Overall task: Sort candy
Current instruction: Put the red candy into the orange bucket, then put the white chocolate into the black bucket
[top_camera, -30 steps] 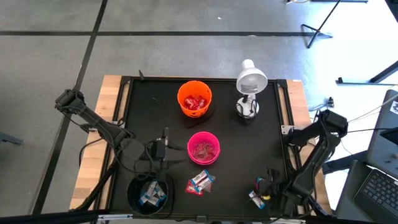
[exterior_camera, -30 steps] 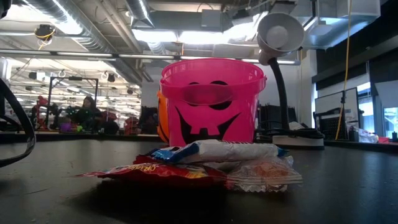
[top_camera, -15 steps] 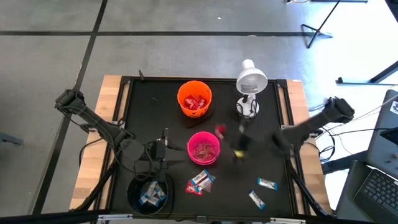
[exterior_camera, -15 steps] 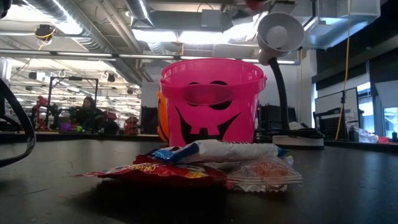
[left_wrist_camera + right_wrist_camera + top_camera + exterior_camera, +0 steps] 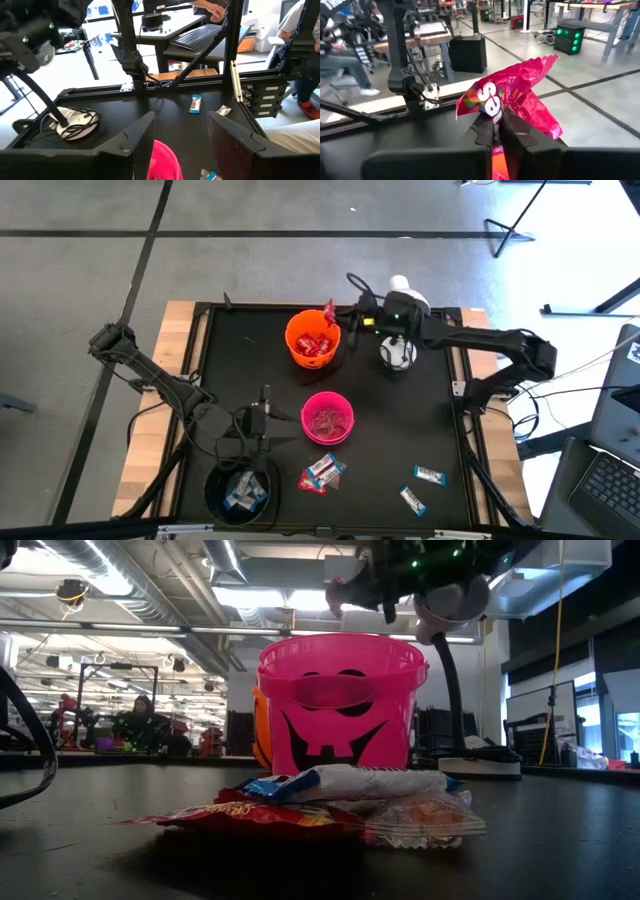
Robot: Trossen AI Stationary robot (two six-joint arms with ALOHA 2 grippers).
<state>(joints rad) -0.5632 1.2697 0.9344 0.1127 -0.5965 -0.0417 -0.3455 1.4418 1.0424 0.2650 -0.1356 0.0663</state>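
Black table (image 5: 240, 340): three bowls, three loose blue-white candies (image 5: 429, 474), one red packet (image 5: 512, 100) pinched.

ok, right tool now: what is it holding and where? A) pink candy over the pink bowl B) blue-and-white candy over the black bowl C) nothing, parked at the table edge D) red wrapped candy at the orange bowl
D: the right tool is shut on a shiny red wrapped candy at the rim of the orange plastic bowl, as the high view shows.
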